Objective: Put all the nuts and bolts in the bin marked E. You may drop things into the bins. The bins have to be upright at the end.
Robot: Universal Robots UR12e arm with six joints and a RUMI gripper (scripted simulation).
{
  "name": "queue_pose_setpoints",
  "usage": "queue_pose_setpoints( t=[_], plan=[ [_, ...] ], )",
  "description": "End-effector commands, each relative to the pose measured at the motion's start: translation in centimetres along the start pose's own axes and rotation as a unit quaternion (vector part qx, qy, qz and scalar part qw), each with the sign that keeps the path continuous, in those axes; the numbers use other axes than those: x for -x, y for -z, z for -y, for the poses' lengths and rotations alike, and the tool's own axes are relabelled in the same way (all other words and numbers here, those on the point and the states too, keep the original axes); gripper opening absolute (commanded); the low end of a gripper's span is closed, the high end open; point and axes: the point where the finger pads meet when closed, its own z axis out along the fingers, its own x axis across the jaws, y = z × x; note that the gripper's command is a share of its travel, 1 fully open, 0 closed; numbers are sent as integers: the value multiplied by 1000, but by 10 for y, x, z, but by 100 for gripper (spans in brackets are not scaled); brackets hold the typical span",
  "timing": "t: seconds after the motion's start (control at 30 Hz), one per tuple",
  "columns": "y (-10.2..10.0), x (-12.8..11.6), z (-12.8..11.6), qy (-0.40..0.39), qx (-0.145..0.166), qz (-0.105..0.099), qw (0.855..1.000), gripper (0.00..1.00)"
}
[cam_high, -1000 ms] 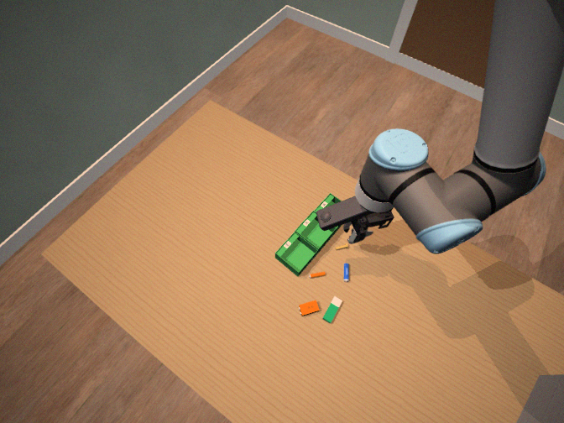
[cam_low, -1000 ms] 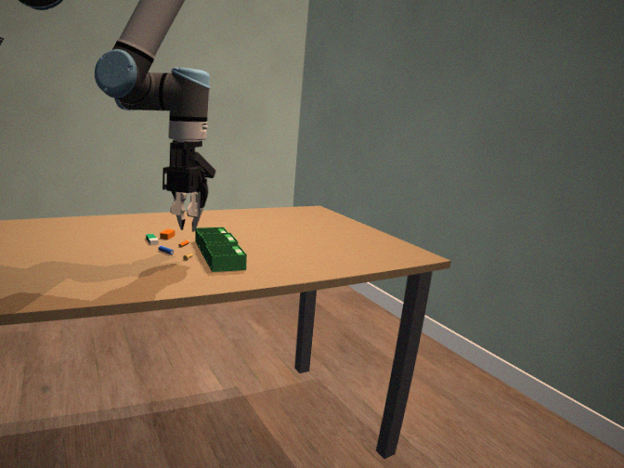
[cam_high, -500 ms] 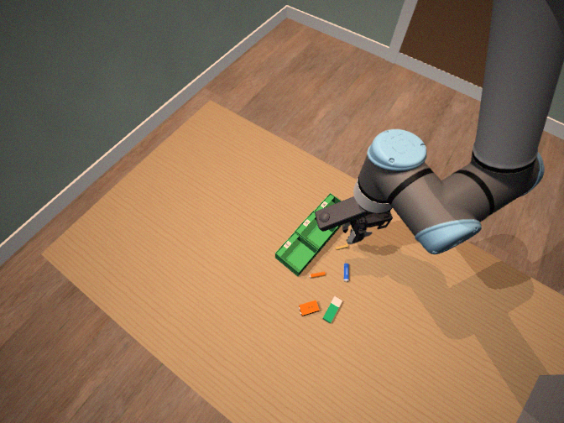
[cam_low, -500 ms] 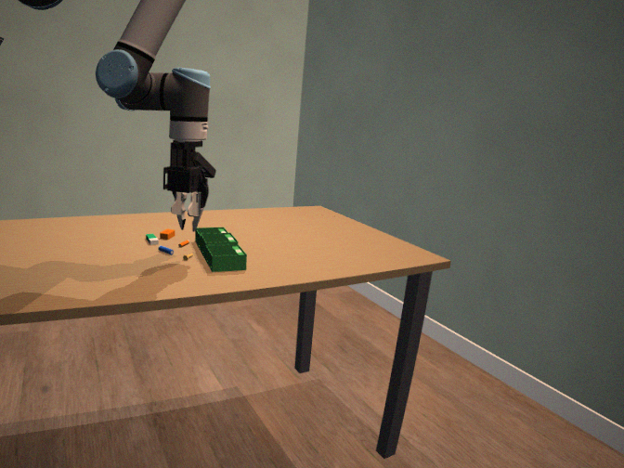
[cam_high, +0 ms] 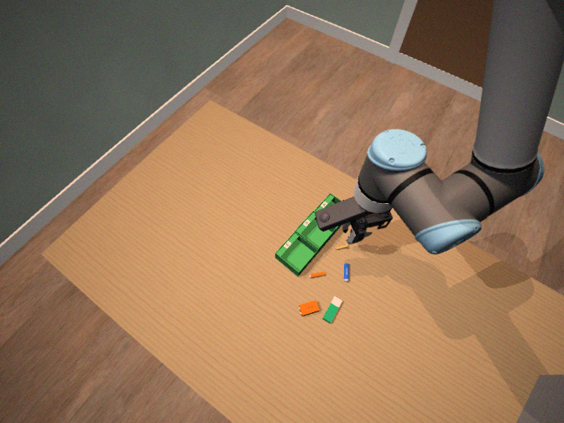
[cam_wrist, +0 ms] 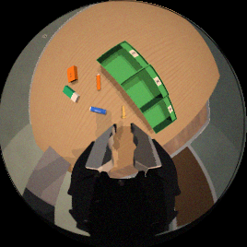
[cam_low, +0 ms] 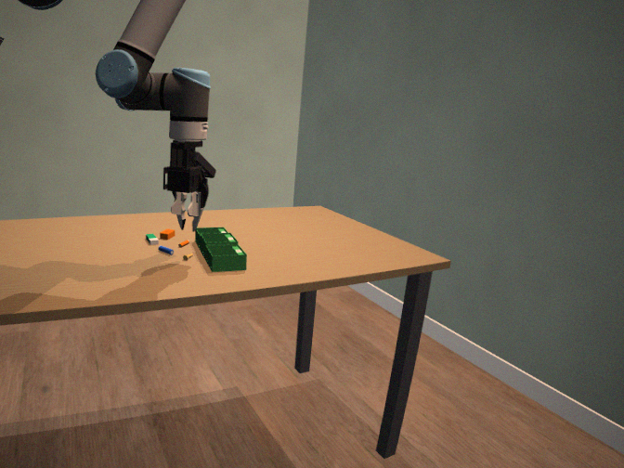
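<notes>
A small yellow bolt [cam_high: 342, 246] lies on the table just beside the row of three joined green bins [cam_high: 308, 234]. An orange bolt [cam_high: 317, 274] lies a little farther along the same side. My gripper [cam_high: 352, 239] points down and hovers just above the table, close over the yellow bolt. Its fingers stand a narrow gap apart with nothing between them. In the wrist view the yellow bolt [cam_wrist: 123, 111] lies just ahead of the fingertips, with the bins [cam_wrist: 138, 85] beyond and the orange bolt [cam_wrist: 99, 81] to the left. The bin labels are too small to read.
A blue cylinder [cam_high: 347, 271], an orange block [cam_high: 309, 307] and a green-and-white block [cam_high: 332, 309] lie on the table near the bolts. The bins stand upright, and the table edge runs not far beyond them [cam_low: 220, 249].
</notes>
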Motion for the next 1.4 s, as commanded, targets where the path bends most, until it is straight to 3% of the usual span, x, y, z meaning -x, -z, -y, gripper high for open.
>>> queue_pose_setpoints(
  t=[0.0, 0.27, 0.67, 1.37],
  plan=[
    [0, 0, 0, 0, 0, 0, 1000, 18],
    [-12, 0, 0, 0, 0, 0, 1000, 18],
    [-60, 0, 0, 0, 0, 0, 1000, 18],
    [-72, 0, 0, 0, 0, 0, 1000, 18]
  ],
)
